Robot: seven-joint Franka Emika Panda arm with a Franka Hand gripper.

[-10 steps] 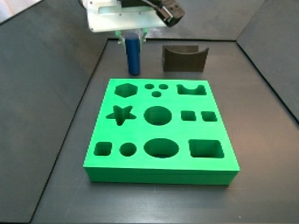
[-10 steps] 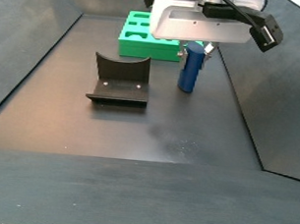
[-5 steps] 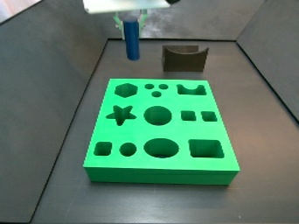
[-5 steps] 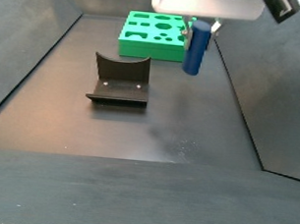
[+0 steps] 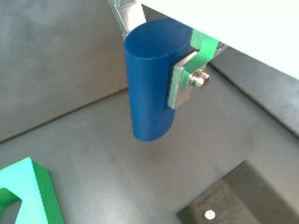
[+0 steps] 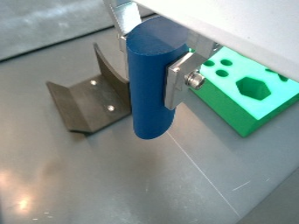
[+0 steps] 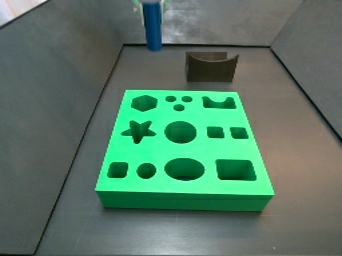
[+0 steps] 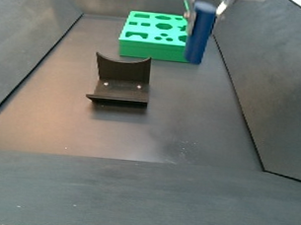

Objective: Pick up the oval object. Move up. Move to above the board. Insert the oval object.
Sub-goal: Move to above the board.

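Gripping the oval object point(image 5: 155, 83) — gripper point(image 5: 156, 54) above the floor.

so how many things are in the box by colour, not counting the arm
blue: 1, the oval object, clamped between the gripper fingers, lifted off the floor
green: 1, the board
dark brown: 1, the notched block
total: 3

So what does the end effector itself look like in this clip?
In both wrist views the end effector shows flat silver finger plates, one with a small round screw on it. A white housing sits above them. No cables or markings show.
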